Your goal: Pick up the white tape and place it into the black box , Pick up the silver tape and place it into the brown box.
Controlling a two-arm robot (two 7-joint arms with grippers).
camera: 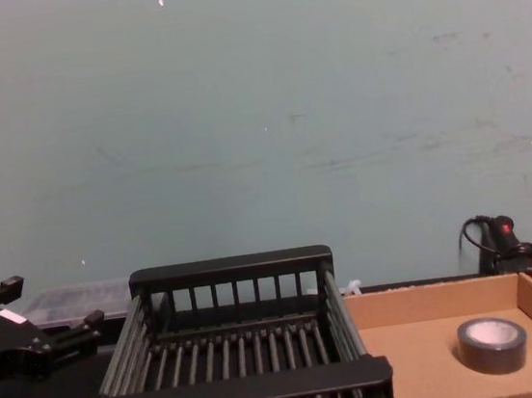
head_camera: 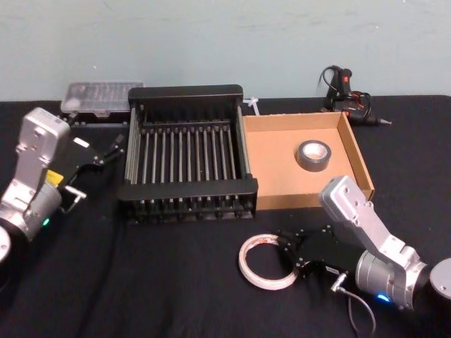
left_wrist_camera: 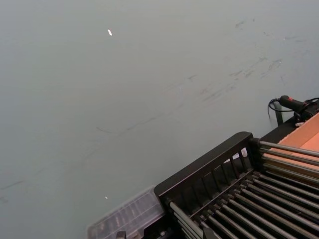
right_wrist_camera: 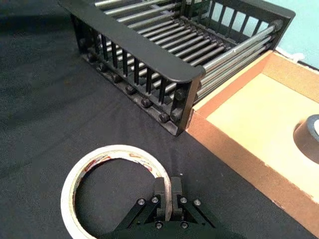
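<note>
right gripper [right_wrist_camera: 168,191]: my fingers [right_wrist_camera: 160,191] are pinched on the rim of the white tape [right_wrist_camera: 112,191], one inside the ring and one outside, closed tight on the band. in the head view the right gripper [head_camera: 287,245] sits at the ring's right edge, low over the black cloth [head_camera: 176,282], with the wrist angled back and up toward my right side and the silver forearm link tilted. the white tape [head_camera: 266,262] lies flat on the cloth in front of the black box [head_camera: 187,153], apart from it.

the silver tape [head_camera: 313,155] lies flat inside the brown box [head_camera: 282,151], toward its right rear part. brown box sits touching the black box's right side.

left gripper [head_camera: 116,146] hangs just beside the black box's left wall, holding nothing, fingers spread apart, arm bent up at my left. a clear plastic case [head_camera: 99,95] is behind it, a black tool [head_camera: 349,98] behind the brown box.
</note>
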